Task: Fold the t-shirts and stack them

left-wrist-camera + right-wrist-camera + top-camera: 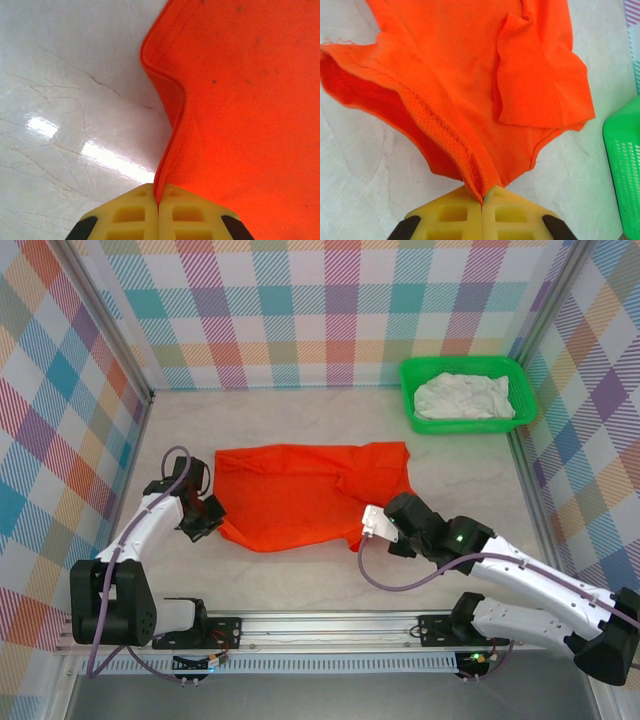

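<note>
Left claw [210,523] is seen closed on the left-hand edge of the orange-red t-shirt [300,490]; in the left wrist view its yellow fingers [130,217] are pressed together, and a thin fold of the cloth is pinched in the seam between them; from there the hemmed edge is carried away in a curve over the pale, scratched worktop [60,75]. At the opposite side the right claw [368,523] is likewise shut on the garment, at its near right corner; in the right wrist view a stitched hem is gripped between the yellow fingers [517,217], and the cloth is fanned out beyond them; a loose flap of the same cloth [540,85] is laid over the body of the shirt on the right.

From above, the orange-red t-shirt is found spread but rumpled across the middle of the worktop, stretched between the two claws; its far right corner is bunched into folds. The white t-shirt [463,397] is left crumpled inside the green basket [409,390], which is set at the far right corner of the worktop, well apart from the orange-red shirt; a mesh wall of that basket is caught at the right edge of the right wrist view.
</note>
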Robot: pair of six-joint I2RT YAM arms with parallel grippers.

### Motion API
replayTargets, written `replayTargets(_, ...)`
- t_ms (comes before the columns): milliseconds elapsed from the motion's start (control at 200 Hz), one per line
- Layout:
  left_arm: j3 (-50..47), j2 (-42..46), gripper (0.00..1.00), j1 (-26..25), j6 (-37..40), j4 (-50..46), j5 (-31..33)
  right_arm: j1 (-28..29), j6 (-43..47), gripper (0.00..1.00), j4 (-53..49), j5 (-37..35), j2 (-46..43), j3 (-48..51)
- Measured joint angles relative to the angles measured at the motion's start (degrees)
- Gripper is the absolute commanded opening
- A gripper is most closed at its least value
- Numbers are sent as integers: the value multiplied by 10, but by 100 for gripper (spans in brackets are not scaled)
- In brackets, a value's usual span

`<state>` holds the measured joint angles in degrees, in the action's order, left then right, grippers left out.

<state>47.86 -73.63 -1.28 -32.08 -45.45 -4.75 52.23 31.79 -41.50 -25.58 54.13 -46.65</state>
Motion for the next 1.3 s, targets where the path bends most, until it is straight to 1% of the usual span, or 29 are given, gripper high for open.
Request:
replayTargets(115, 18, -4, 0, 6, 0, -12, 2, -24, -16, 0, 24, -7, 19, 0)
replayTargets(260, 43, -30, 0, 12, 0, -15, 2, -74, -29, 0, 60, -5, 59, -1)
replayTargets(430, 54, -67, 0, 20, 0, -15, 2, -132, -32, 0, 99, 13, 115, -20)
replayTargets(635, 86, -109, 0, 24, 0, -17, 4, -180, -29, 0, 157, 40, 198, -43)
replayTargets(830, 120, -154, 0, 25, 0, -16, 10, -212, -26, 0, 185, 55, 276, -73)
replayTargets(970, 137, -188, 0, 26, 0, -14, 16, -231, -27, 0, 198, 63, 314, -93)
replayTargets(1270, 149, -231, 0, 26, -1, -13, 30, -246, -40, 0, 218, 67, 397, -136)
replayTargets(1300, 151, -233, 0, 26, -1, -12, 31, -247, -42, 1, 219, 66, 405, -139)
